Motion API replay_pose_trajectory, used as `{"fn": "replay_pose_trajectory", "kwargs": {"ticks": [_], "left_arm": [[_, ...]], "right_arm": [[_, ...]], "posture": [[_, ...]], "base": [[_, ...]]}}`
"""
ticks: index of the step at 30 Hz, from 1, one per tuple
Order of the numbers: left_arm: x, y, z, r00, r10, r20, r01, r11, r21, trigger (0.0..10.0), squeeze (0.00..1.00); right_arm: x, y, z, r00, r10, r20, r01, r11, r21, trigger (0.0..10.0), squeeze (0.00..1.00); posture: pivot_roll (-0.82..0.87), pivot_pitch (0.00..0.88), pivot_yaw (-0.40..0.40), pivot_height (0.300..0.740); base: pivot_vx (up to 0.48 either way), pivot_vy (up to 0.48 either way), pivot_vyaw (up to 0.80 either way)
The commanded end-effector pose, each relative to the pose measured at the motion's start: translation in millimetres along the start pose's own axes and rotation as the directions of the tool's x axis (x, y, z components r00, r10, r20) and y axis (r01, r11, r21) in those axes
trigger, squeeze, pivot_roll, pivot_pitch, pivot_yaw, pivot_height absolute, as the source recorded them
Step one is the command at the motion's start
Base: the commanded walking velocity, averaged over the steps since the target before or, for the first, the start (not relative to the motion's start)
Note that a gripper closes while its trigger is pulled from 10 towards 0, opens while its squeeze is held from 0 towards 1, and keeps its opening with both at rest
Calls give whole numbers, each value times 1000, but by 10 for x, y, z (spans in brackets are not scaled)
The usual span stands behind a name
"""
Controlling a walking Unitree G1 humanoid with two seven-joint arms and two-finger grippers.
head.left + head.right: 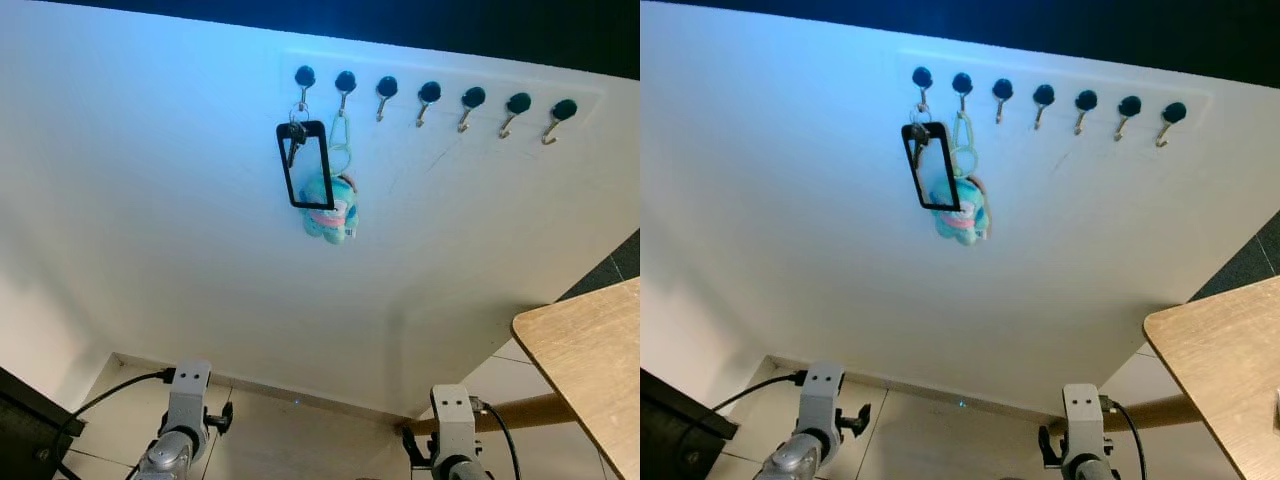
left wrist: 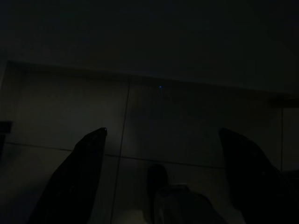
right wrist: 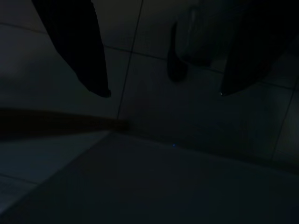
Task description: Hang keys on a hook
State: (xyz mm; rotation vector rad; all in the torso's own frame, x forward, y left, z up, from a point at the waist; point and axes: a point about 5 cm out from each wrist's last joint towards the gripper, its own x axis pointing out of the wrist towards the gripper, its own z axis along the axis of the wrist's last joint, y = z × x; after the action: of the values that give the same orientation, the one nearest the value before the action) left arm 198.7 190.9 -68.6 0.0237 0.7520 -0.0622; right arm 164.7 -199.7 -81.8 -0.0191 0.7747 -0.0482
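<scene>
A row of several black-knobbed metal hooks runs along a white rail high on the white wall. From the leftmost hook hang the keys with a black rectangular strap loop. A turquoise plush keychain hangs from the second hook by a green clip. Both arms hang low at the picture's bottom edge, far below the hooks. In the dark wrist views my left gripper and right gripper are open over floor tiles, with nothing between the fingers.
A wooden table juts in at the lower right, with a wooden leg beneath it. A dark object sits at the lower left by a black cable. Tiled floor meets the wall's base.
</scene>
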Motion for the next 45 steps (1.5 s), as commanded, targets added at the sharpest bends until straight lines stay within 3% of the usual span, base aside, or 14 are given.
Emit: {"fn": "replay_pose_trajectory", "kwargs": {"ticks": [1, 12, 45], "left_arm": [[9, -62, -14, 1000, -12, -10, 12, 1000, 7, 10000, 0], [11, -94, -19, 1000, -15, -9, 15, 1000, 3, 10000, 0], [-8, -36, 14, 999, -25, 42, 27, 999, -30, 10000, 0]], "right_arm": [[-30, -38, -72, 1000, -11, -24, 12, 1000, 18, 10000, 0], [-29, 2, -84, 1000, -6, -30, 7, 1000, 31, 10000, 0], [-22, 133, -78, 998, 66, -23, -67, 997, -36, 10000, 0]], "posture": [[47, 45, -45, 740], [60, 44, -46, 740], [77, 36, -57, 740]], "base": [[0, 0, 0], [0, 0, 0], [0, 0, -794]]}}
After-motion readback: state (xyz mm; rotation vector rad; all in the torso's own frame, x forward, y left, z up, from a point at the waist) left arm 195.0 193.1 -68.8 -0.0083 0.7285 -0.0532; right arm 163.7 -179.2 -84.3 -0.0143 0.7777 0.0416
